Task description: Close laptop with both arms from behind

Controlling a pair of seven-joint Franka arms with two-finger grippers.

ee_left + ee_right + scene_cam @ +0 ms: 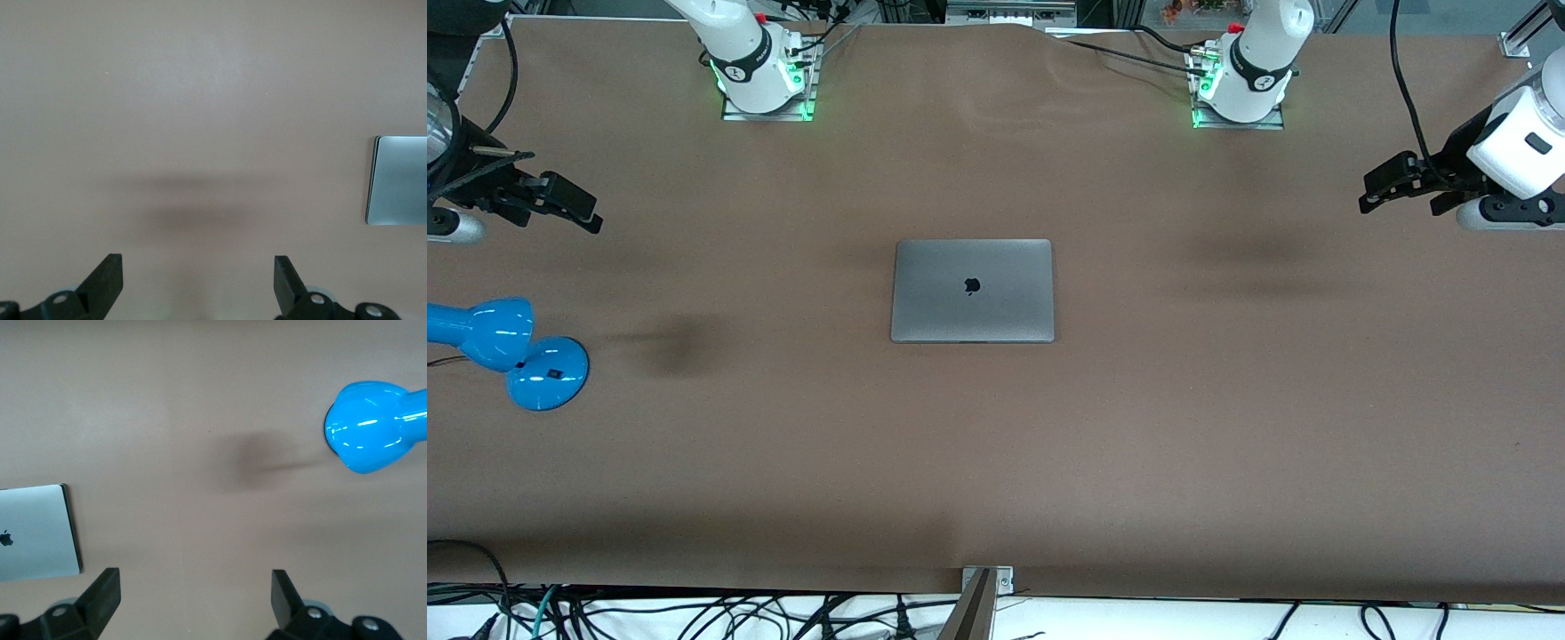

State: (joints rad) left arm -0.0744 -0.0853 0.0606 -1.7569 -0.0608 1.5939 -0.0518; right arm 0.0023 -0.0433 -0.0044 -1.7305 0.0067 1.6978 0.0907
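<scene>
The space-grey laptop [972, 290] lies shut and flat in the middle of the brown table, lid up with the dark apple logo showing. Its edge shows in the left wrist view [399, 180] and in the right wrist view [37, 533]. My left gripper [1383, 191] is open and empty, up in the air over the left arm's end of the table, well away from the laptop. My right gripper [574, 209] is open and empty, up over the right arm's end of the table. In the wrist views the left gripper [198, 280] and the right gripper [195, 597] hold nothing over bare table.
A blue lamp [511, 348] stands at the right arm's end of the table, nearer the front camera than my right gripper; it also shows in the right wrist view [373, 435]. The arms' bases [765, 84] [1240, 89] stand along the table's edge farthest from the front camera.
</scene>
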